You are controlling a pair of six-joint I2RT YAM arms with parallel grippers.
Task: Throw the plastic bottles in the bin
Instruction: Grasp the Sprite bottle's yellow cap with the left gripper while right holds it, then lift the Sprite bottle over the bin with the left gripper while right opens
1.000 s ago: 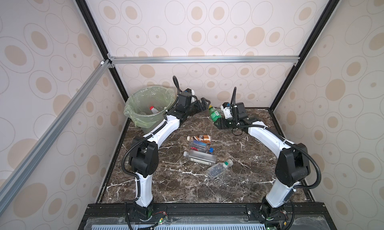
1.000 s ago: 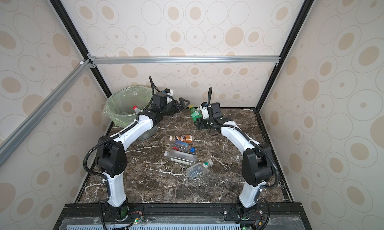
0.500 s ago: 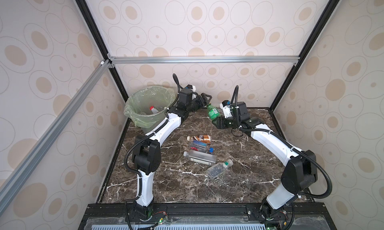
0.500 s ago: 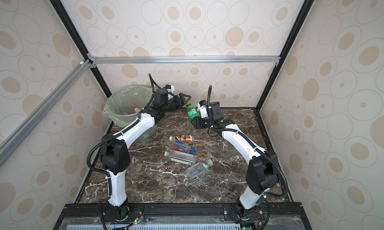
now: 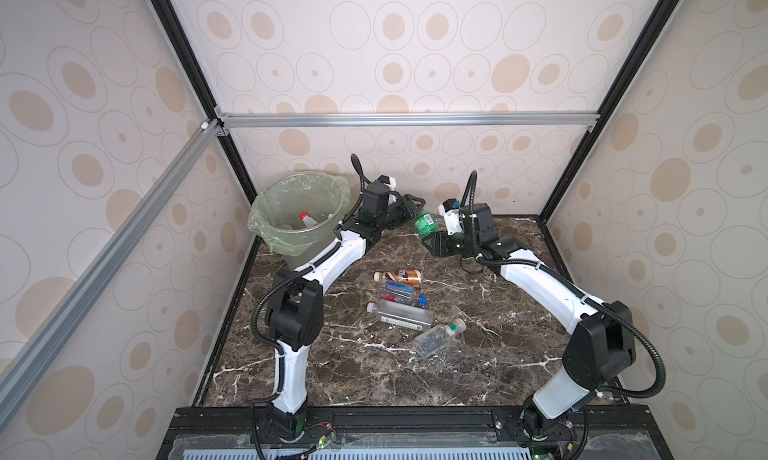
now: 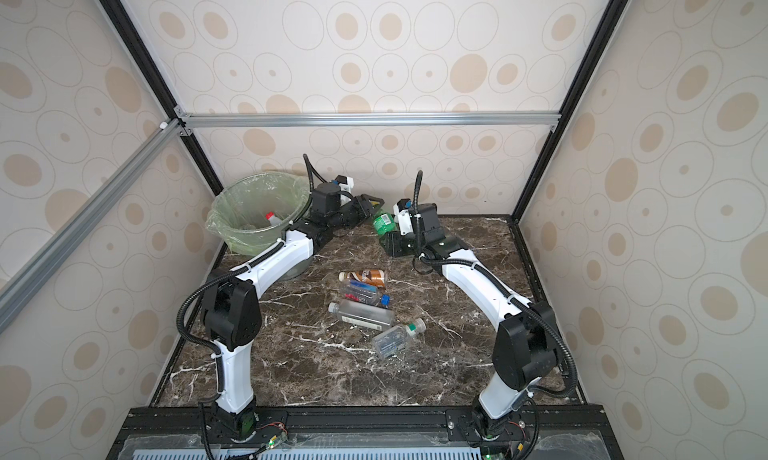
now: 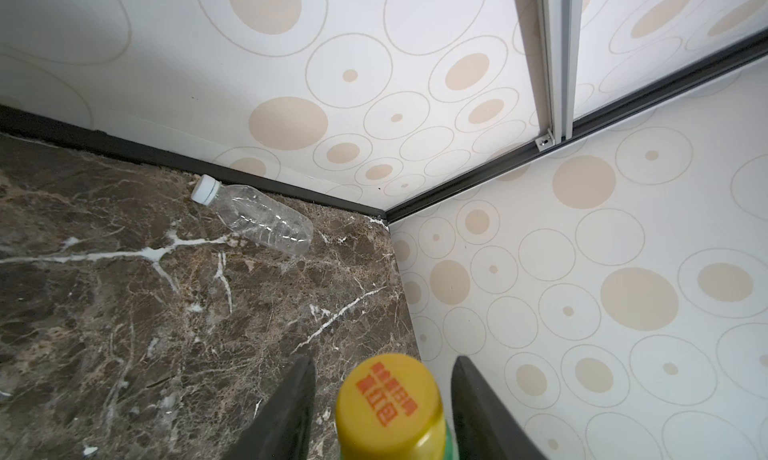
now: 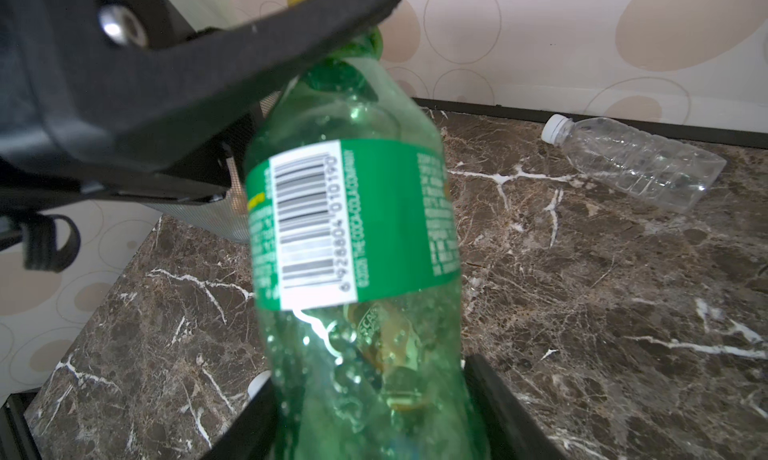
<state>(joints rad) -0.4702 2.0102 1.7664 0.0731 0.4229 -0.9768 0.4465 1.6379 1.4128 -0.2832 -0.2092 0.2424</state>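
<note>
A green plastic bottle (image 5: 424, 224) (image 6: 383, 223) (image 8: 353, 229) hangs tilted above the back of the marble table. My right gripper (image 8: 370, 370) (image 5: 435, 242) is shut on its lower body. My left gripper (image 7: 383, 360) (image 5: 417, 207) straddles its neck; the yellow cap (image 7: 390, 399) sits between the fingers with a gap on each side, so it is open. The bin (image 5: 270, 229) (image 6: 226, 225) stands at the back left, behind the left arm, with a red-capped bottle (image 5: 305, 219) inside. Several bottles lie mid-table: a brown-labelled one (image 5: 401, 276), a blue-labelled one (image 5: 399, 292) and a clear square one (image 5: 401, 314).
A clear bottle with a green cap (image 5: 436, 339) lies nearer the front. Another clear bottle with a white cap (image 7: 262, 219) (image 8: 636, 163) rests against the back wall by the right corner. Walls and black frame posts enclose the table on three sides.
My left gripper has swung over to the green bottle's neck and its jaws have narrowed around the cap. The right arm has carried the bottle slightly left and kept its hold.
</note>
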